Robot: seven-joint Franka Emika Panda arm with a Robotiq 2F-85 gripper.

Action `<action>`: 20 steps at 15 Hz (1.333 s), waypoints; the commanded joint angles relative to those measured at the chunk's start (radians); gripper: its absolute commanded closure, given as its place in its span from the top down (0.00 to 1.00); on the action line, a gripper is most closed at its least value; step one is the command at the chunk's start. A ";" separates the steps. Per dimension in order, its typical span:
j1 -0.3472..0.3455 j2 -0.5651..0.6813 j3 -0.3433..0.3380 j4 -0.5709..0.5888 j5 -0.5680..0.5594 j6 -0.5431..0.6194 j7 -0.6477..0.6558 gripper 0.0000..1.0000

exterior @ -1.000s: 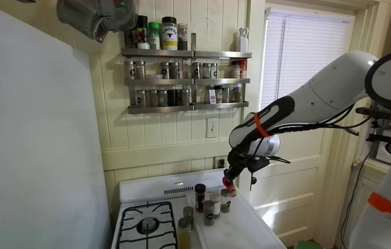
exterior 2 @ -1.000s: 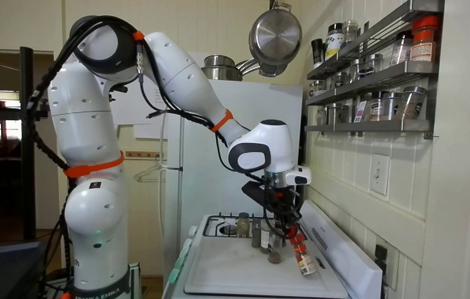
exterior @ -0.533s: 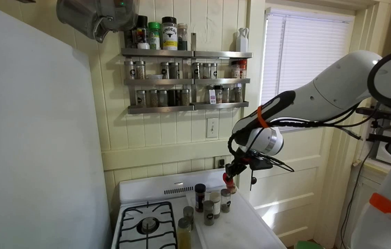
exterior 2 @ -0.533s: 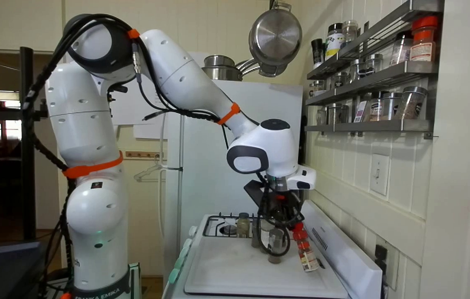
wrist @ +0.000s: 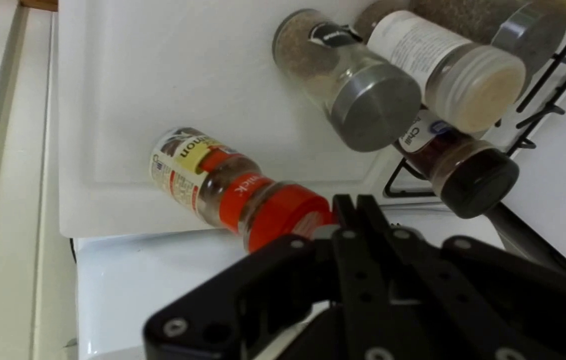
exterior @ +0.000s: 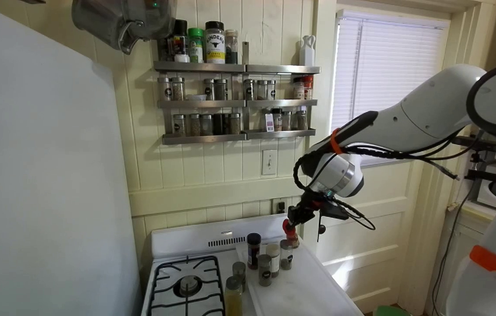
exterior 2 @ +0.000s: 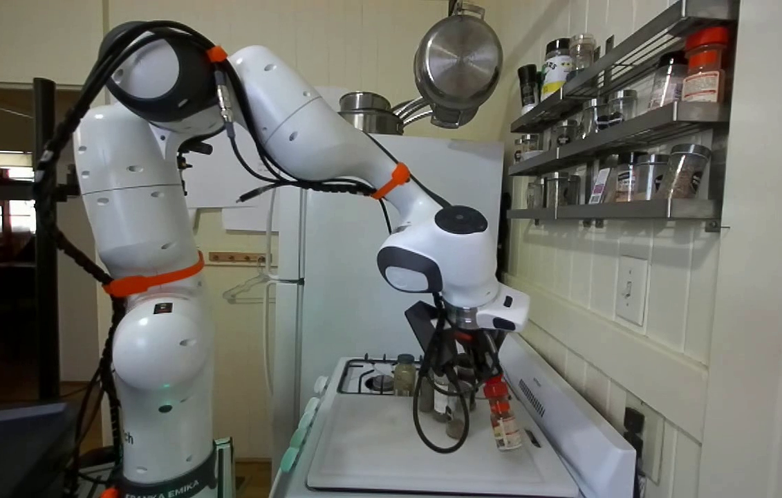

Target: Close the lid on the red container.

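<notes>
Observed the fingers together, or very nearly so, right at the red lid of the red container; cannot confirm anything pinched between them. Recorded, nearest to the container, an upright clear bottle with a grey metal cap, apart from it. Listed beyond that, farther from the container, a pale-capped jar and a black-capped chili bottle, clustered. Logged farther still a bottle of yellowish contents near the burner grate. Found the stove's back panel near the container on one side; on its opposite side, in an exterior view, a cable loop crossing in front of the clear bottle. Inspected the container: tilted, base on or just over the white surface, cannot tell which. Noted a clear body, brownish contents, a red band and a white label with a yellow panel. Unable to verify the red lid as seated or lifted.
</notes>
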 commanded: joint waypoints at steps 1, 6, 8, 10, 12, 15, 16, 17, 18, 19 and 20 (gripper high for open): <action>-0.027 0.007 -0.003 0.013 0.077 -0.101 -0.060 0.01; -0.067 0.020 0.002 0.012 0.106 -0.167 -0.080 0.01; -0.082 0.021 0.003 0.007 0.118 -0.177 -0.090 0.01; -0.094 0.023 0.003 0.001 0.135 -0.187 -0.100 0.01; -0.104 0.026 0.004 -0.003 0.154 -0.189 -0.110 0.01; -0.115 0.028 0.004 -0.006 0.198 -0.196 -0.141 0.01; -0.120 0.030 0.006 -0.007 0.210 -0.201 -0.150 0.01; -0.123 0.032 0.006 -0.007 0.226 -0.208 -0.163 0.01; -0.127 0.034 0.007 -0.007 0.239 -0.212 -0.172 0.01; -0.130 0.034 0.006 -0.007 0.257 -0.221 -0.186 0.01; -0.134 0.034 0.006 -0.008 0.274 -0.228 -0.199 0.01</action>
